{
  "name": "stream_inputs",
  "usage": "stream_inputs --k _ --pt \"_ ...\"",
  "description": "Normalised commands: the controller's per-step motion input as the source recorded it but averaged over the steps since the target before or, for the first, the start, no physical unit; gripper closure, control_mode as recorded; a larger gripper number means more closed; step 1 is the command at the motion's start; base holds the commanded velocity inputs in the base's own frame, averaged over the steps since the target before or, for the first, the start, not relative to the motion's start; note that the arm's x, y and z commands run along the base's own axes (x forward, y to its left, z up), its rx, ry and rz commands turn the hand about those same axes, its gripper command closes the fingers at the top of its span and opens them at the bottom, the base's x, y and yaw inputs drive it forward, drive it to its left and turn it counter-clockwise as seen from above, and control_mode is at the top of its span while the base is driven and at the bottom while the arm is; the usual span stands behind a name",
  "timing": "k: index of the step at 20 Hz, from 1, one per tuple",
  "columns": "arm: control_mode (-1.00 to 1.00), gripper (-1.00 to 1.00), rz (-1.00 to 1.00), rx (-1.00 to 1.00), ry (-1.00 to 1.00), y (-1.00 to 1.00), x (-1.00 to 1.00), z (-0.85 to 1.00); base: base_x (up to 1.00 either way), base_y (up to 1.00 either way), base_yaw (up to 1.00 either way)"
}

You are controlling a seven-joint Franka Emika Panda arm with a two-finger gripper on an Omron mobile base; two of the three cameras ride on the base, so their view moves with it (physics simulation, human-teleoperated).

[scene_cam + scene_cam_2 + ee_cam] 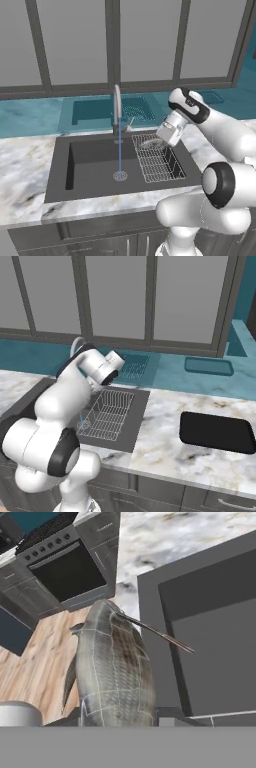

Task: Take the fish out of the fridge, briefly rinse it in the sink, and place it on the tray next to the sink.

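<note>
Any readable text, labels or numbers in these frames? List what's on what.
None readable.
Stove control panel: small pale marks by the knobs, too small and blurred to read.
Fish, sink, black tray, robot arm: no lettering visible.

We saw the white arm (pixel 60 421) rise from the lower left and bend forward over the sink (pixel 125 426), its wrist hanging above the wire rack basket (pixel 107 413) at the basin's right side. The hand pointed away from us, so we could not tell how its jaws stood. A thin blue stream of water (pixel 81 417) showed beside the arm. To the right, well apart from the sink, a black tray (pixel 216 432) lay flat on the marble counter (pixel 165 446). Behind it ran grey-framed windows (pixel 150 296).
</note>
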Motion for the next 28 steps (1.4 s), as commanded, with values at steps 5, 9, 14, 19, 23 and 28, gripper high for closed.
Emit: stream_inputs --k 5,9,14,19,23,28 --pt "-1.00 1.00 0.00 0.00 0.00 0.27 0.22 -0.04 0.00 0.00 0.00" --pt "-1.00 1.00 -0.04 0.00 0.00 0.25 0.27 0.00 0.00 0.00 0.00" --pt "-1.00 1.00 0.00 0.00 0.01 0.08 0.05 0.00 0.00 0.00 0.00" --pt "-1.00 1.00 -0.09 0.00 0.00 0.05 0.22 -0.02 0.00 0.00 0.00" --pt "-1.00 1.00 -0.19 0.00 -0.01 0.00 0.19 0.00 0.00 0.00 0.00" --pt "-1.00 1.00 -0.21 0.00 -0.02 0.00 0.15 0.00 0.00 0.00 0.00"
